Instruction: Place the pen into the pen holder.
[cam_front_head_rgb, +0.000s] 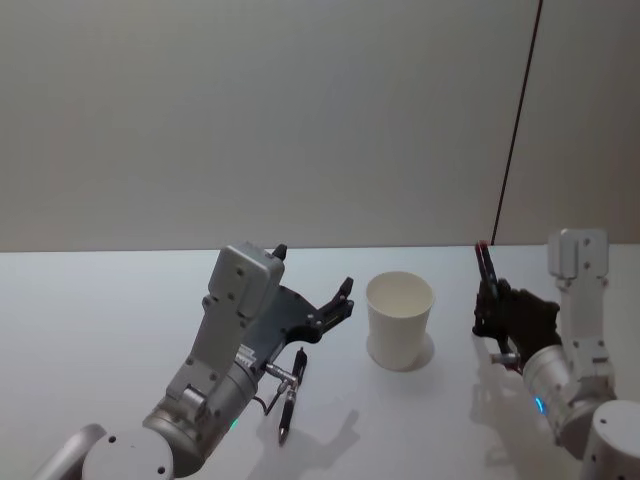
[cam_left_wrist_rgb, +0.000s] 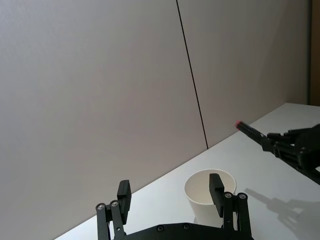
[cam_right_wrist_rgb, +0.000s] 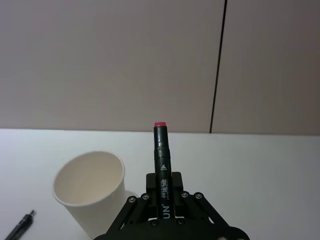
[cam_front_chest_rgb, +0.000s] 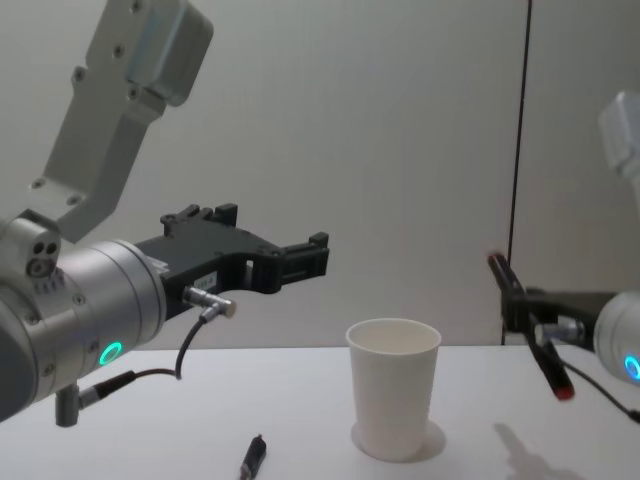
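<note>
The right tool (cam_front_head_rgb: 490, 300) was closed on a black marker (cam_right_wrist_rgb: 161, 150) w/ a red end. It held the marker tilted in the air, to the right of the white paper cup (cam_front_head_rgb: 399, 320) and apart from it. The cup stood upright on the worktop (cam_front_head_rgb: 100, 320), nothing seen inside. The left tool (cam_front_head_rgb: 335, 305) hovered w/ fingers spread, holding nothing, left of the cup and above a second black pen (cam_front_head_rgb: 289, 393) lying on the worktop.

To do this step well, I think the right arm should:
- lift the marker so its lower end clears the rim;
- centre it over the mouth, approx. vertical;
- lower it inside before opening.

The paper cup is probably light, so a side touch may tip it.
</note>
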